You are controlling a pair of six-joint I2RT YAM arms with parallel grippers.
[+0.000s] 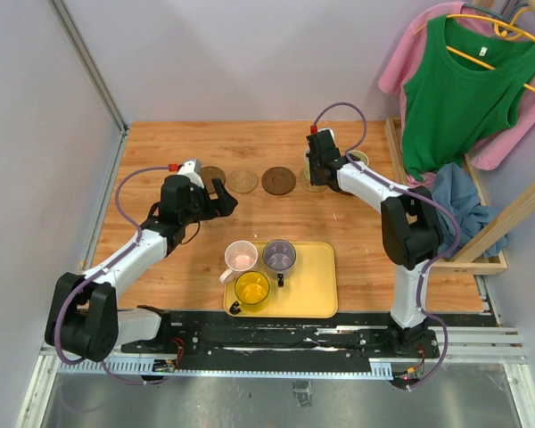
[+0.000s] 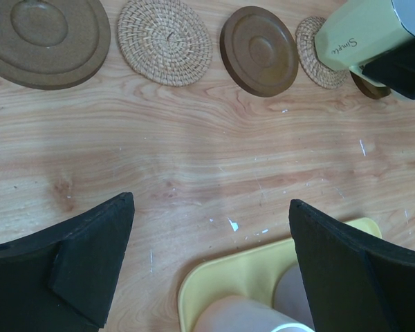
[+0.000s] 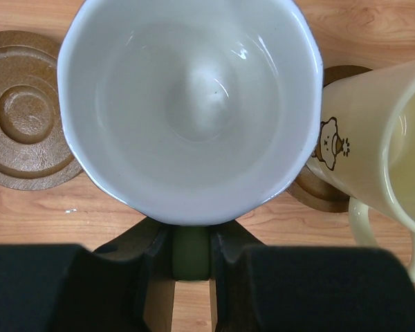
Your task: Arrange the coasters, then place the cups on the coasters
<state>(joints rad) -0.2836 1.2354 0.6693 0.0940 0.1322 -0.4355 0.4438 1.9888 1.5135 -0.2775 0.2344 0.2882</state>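
Several coasters lie in a row at the back: dark brown [image 2: 45, 38], woven tan [image 2: 164, 40], dark brown [image 2: 258, 50], woven tan [image 2: 318, 52]. My right gripper [image 3: 190, 242] is shut on the green handle of the pale green-white cup [image 3: 190, 104], which it holds over the right-hand tan coaster; whether they touch I cannot tell. Beside it, the cream cup [image 3: 380, 159] stands on a dark brown coaster [image 3: 332, 194]. The pink cup [image 1: 241, 257], purple-grey cup [image 1: 279, 255] and yellow cup [image 1: 251, 288] sit in the yellow tray [image 1: 316, 285]. My left gripper [image 1: 225, 198] hangs open and holds nothing, between the row and the tray.
A wooden rack [image 1: 481, 241] with hanging green and pink clothes [image 1: 459, 89] and a blue cloth stands right of the table. A grey wall borders the left side. The tray's corner [image 2: 242, 277] and the pink cup lie just below my left fingers.
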